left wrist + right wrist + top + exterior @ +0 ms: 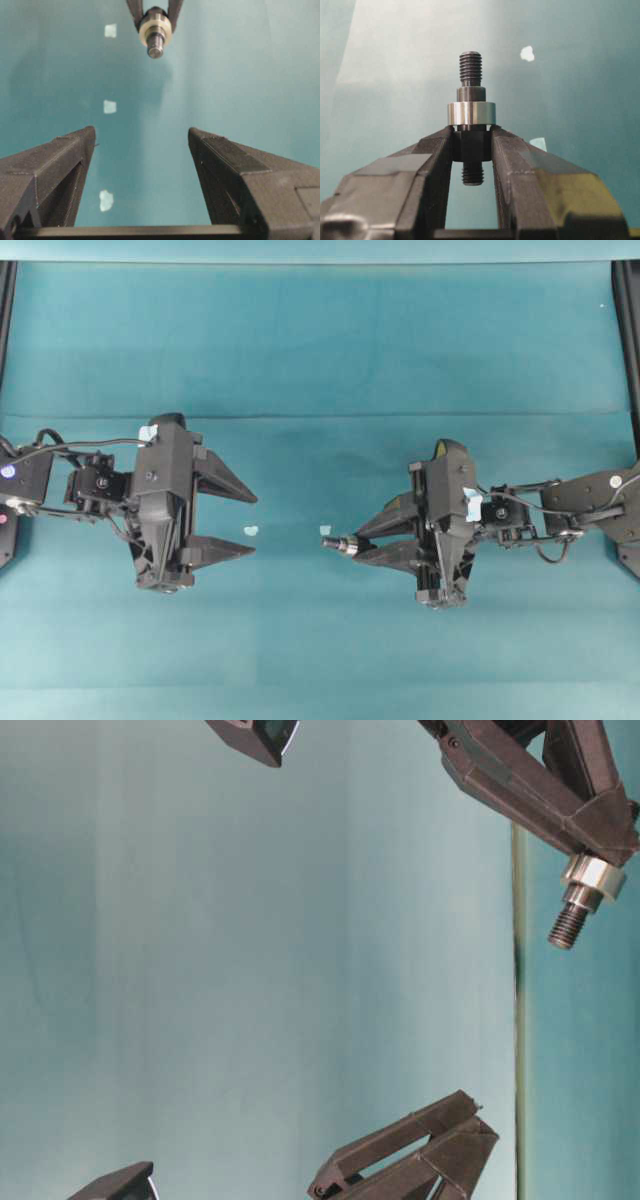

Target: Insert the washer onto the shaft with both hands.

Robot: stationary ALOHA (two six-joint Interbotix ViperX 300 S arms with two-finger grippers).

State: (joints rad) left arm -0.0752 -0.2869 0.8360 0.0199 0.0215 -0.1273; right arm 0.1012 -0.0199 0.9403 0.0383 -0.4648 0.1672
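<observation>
right claw (472,145) grips shaft (471,75), washer (471,113) seated on it

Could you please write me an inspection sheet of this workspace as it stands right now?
Surface: teal cloth table, with a fold line running across it.
Job's things: the shaft is gripped at its thick middle, threaded ends free; the washer already sits on it, against the fingertips.
Clutter: small pale tape scraps on the cloth between the arms.
Grippers: right gripper shut on the shaft, pointing it at the other arm; left gripper open and empty, apart from the shaft.
Cables: black leads looped over both wrists, clear of the fingers.
Surroundings: dark frame rails at the left and right edges; nothing else seen.
</observation>
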